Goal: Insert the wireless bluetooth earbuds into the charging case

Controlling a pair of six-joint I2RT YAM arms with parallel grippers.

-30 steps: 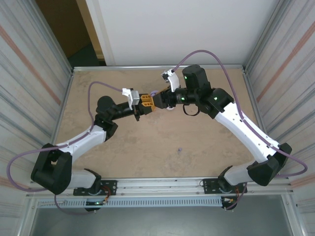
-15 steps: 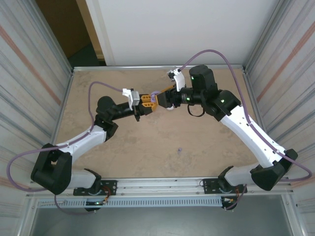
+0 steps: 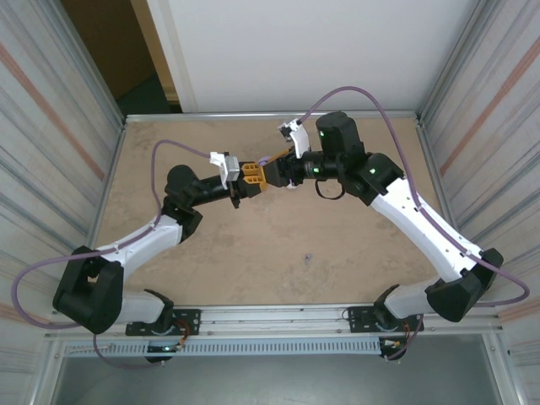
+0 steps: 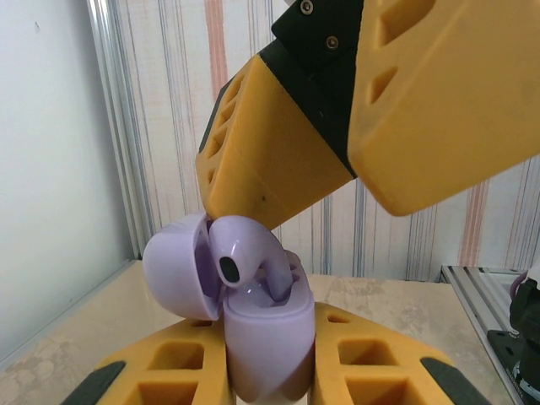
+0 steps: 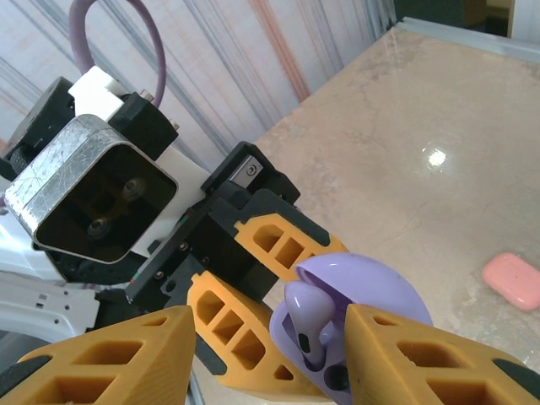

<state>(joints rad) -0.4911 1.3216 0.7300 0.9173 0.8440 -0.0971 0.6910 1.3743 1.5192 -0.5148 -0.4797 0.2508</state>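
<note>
My left gripper (image 4: 268, 375) is shut on an upright purple charging case (image 4: 266, 337) with its lid (image 4: 173, 270) swung open. A purple earbud (image 4: 240, 249) stands with its stem in the case's socket and its head sticking out. The right gripper (image 5: 268, 337) is open, one yellow finger on each side of the case (image 5: 380, 287) and earbud (image 5: 310, 325), gripping neither. In the top view both grippers meet above the table's back middle, left (image 3: 251, 175) and right (image 3: 272, 171). Another tiny purple earbud (image 3: 309, 257) lies on the table nearer the front.
A shut pink case (image 5: 512, 280) lies on the beige table (image 3: 169, 143) beyond the grippers. Walls close in the left, right and back edges. The right arm's purple cable (image 3: 371, 105) arcs over the back right.
Half a second ago the right gripper was drawn back to the right, away from the case. It has since returned left and now straddles the case. The left arm has not moved.
</note>
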